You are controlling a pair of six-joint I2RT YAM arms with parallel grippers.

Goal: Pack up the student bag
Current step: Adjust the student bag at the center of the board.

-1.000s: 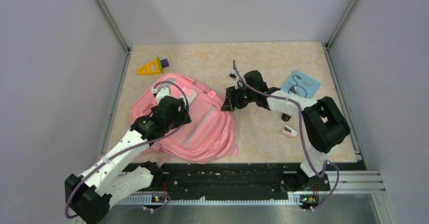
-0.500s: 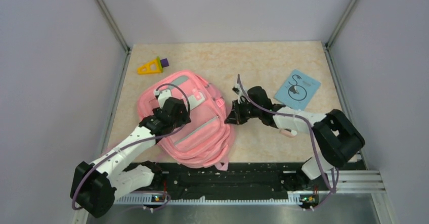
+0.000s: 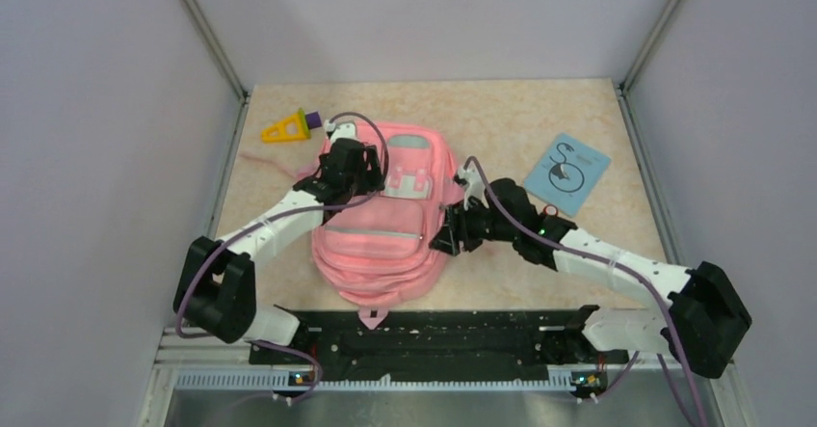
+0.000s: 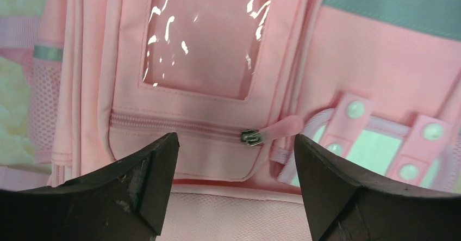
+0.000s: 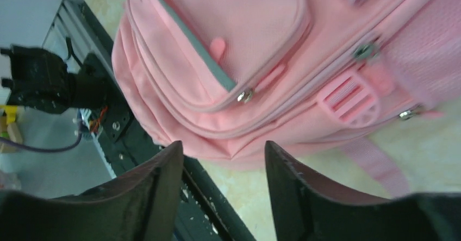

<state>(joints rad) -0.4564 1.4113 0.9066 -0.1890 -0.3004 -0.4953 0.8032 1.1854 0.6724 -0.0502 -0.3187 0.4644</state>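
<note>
The student bag (image 3: 376, 253), a pink backpack with grey-green stripes and white patches, lies flat mid-table with its bottom toward the near rail. My left gripper (image 3: 360, 171) hovers open and empty over its upper left part. In the left wrist view (image 4: 235, 143) it is above a zipped pocket with a clear window (image 4: 198, 39) and a zipper pull (image 4: 251, 137). My right gripper (image 3: 446, 237) is open and empty beside the bag's right edge. In the right wrist view (image 5: 223, 146) the bag's front pockets (image 5: 239, 39) lie just beyond the jaws.
A blue booklet (image 3: 567, 171) lies at the right. A yellow triangle with a purple block (image 3: 288, 127) lies at the back left. A pink strap (image 3: 279, 165) trails left of the bag. The black base rail (image 3: 482, 331) runs along the near edge.
The bag has turned and slid right, toward the table's middle. My left gripper moved farther back and right over its top. My right gripper swung nearer, along the bag's right edge.
</note>
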